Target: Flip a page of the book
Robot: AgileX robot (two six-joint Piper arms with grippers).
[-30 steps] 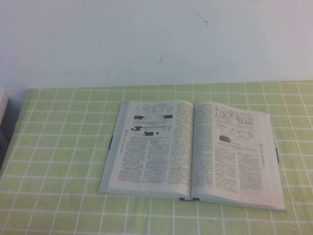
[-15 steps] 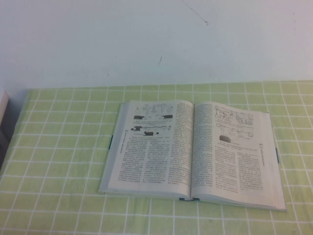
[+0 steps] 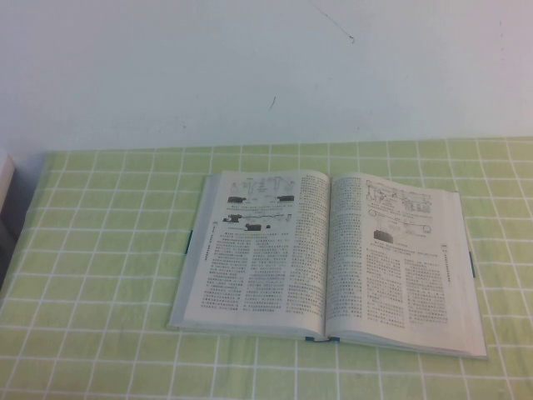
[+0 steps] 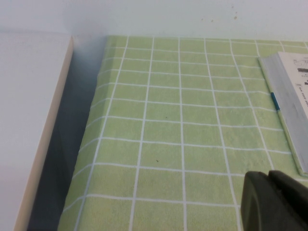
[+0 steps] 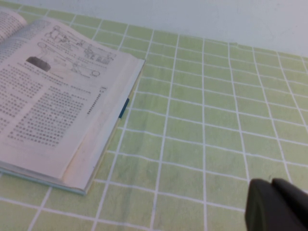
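The book (image 3: 250,275) lies open and flat on the green checked cloth, slightly right of centre. Its right-hand leaf is the page (image 3: 404,271), with wheel-and-shaft line drawings above text facing up. In the right wrist view the page (image 5: 48,101) lies flat, with the book's blue cover edge (image 5: 123,108) beside it. The left-hand leaf (image 3: 250,250) shows small dark pictures over text. Neither arm shows in the high view. My left gripper (image 4: 268,175) is shut and empty, hovering left of the book's edge (image 4: 288,106). My right gripper (image 5: 272,183) is shut and empty, right of the book.
A white panel (image 4: 29,120) stands off the table's left edge, with a dark gap beside it. A white wall (image 3: 266,75) runs along the back. The green checked cloth (image 3: 100,275) surrounds the book on all sides.
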